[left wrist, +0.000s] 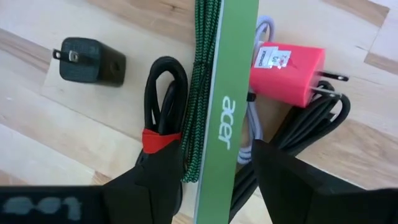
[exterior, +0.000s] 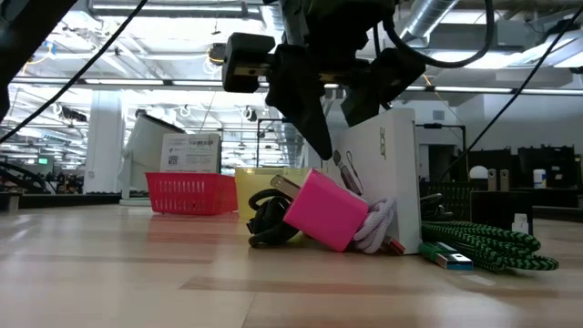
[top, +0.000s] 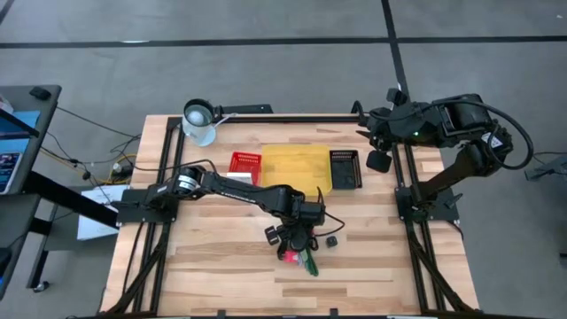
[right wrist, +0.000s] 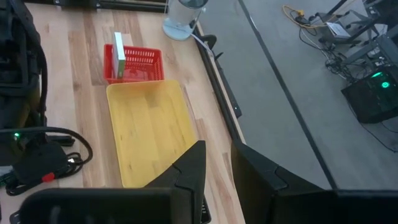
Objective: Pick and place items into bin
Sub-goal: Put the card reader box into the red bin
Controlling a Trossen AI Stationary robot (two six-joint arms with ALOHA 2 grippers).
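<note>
Landmark: yellow tray [top: 292, 165], at the table's far middle, bare inside; the red basket [top: 245, 163] touches one side of it and the black basket [top: 345, 168] the other.
Left arm: reaches out to the item pile, which lies well nearer the table's front edge than the yellow tray.
Left gripper [left wrist: 217, 171]: jaws part open, holding nothing, straddling the upright green-edged Acer card [left wrist: 231, 99].
Right gripper [right wrist: 217, 174]: waits beyond the black basket's far corner, away from the tray; fingers nearly together, nothing between them.
Item pile: green braided cable [left wrist: 202, 74] and black cable [left wrist: 163, 93] with its red tie on one side of the card, pink plug [left wrist: 289, 73] and a grey cord on the other; the black charger [left wrist: 92, 60] lies apart.
Step in hand: likely closing on the card.
Doing it well: centre the fingers on the card alone, keep the green cable out of the pinch, go low enough for a firm hold.
Risk: the cables may drag along.
</note>
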